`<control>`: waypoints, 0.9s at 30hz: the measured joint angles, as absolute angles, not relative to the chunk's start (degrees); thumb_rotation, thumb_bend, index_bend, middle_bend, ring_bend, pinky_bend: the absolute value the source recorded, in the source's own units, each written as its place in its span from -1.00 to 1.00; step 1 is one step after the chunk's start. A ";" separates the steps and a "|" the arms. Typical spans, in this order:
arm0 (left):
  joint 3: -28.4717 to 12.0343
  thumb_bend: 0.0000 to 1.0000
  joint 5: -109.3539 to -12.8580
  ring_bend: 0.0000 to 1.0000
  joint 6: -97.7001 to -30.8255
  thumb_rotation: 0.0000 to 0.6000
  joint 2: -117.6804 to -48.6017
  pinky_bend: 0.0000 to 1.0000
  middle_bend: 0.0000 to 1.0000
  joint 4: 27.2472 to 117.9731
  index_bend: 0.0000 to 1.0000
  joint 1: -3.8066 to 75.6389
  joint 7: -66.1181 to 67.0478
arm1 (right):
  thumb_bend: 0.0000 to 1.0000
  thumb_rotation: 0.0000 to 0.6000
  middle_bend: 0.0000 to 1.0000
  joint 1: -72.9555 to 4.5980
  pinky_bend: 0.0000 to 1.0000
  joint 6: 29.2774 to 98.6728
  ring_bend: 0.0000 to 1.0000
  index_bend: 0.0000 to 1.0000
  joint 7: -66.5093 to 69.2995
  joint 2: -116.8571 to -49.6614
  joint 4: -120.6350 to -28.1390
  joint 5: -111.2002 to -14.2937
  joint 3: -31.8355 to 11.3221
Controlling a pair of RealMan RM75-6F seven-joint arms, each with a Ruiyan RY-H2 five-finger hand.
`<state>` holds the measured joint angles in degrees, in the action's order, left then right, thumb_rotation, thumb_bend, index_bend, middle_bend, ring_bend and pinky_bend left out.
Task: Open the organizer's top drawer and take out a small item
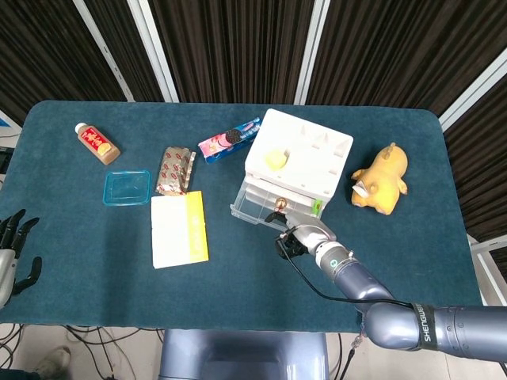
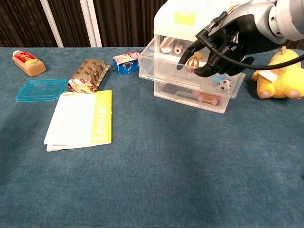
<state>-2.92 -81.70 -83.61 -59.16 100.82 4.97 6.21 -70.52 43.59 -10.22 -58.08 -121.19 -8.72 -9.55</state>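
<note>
- The organizer (image 2: 194,52) stands right of centre on the table (image 2: 152,180), a white unit with clear drawers.
- Its top drawer (image 2: 190,69) is pulled part-way out, front edge overhanging the drawer below.
- Inside the drawer you can see small items: an egg-shaped piece (image 2: 192,61), a small ball (image 2: 224,85) with black spots at the right front, and a white piece (image 2: 178,49) near the back.
- A yellow block (image 2: 184,18) lies on the organizer's lid.
- Your right hand (image 2: 223,45) is at the drawer's front, fingers curled over the front edge and dipping into the drawer by the egg-shaped piece; I cannot tell whether they clamp the edge or any item.
- In the head view the right hand (image 1: 299,236) sits just in front of the open drawer.
- Your left hand (image 1: 12,253) shows only at the head view's left edge, above the table's left end, fingers apart and holding nothing.
- A yellow plush toy (image 2: 280,76) lies right of the organizer, near it but apart.
- A cookie packet (image 2: 127,61) lies just left of the organizer, towards the back.
- Further left are a snack wrapper (image 2: 89,74), a blue lid (image 2: 42,89) and a small bottle (image 2: 28,63).
- A white and yellow booklet (image 2: 80,119) lies flat in front of the wrapper.
</note>
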 measured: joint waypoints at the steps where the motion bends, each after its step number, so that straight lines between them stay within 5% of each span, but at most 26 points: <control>1: -2.93 -0.05 -81.70 -1.00 -83.62 1.00 -59.16 -1.00 -1.00 100.82 -0.80 4.97 6.22 | 0.15 1.00 1.00 -70.53 1.00 43.48 1.00 -0.52 -10.21 -58.03 -121.22 -8.78 -9.49; 27: -2.99 -0.05 -81.57 -1.00 -83.67 1.00 -59.09 -1.00 -1.00 100.81 -0.80 4.94 6.25 | 0.15 1.00 1.00 -71.15 1.00 41.71 1.00 -0.49 -9.28 -56.87 -121.97 -10.82 -7.95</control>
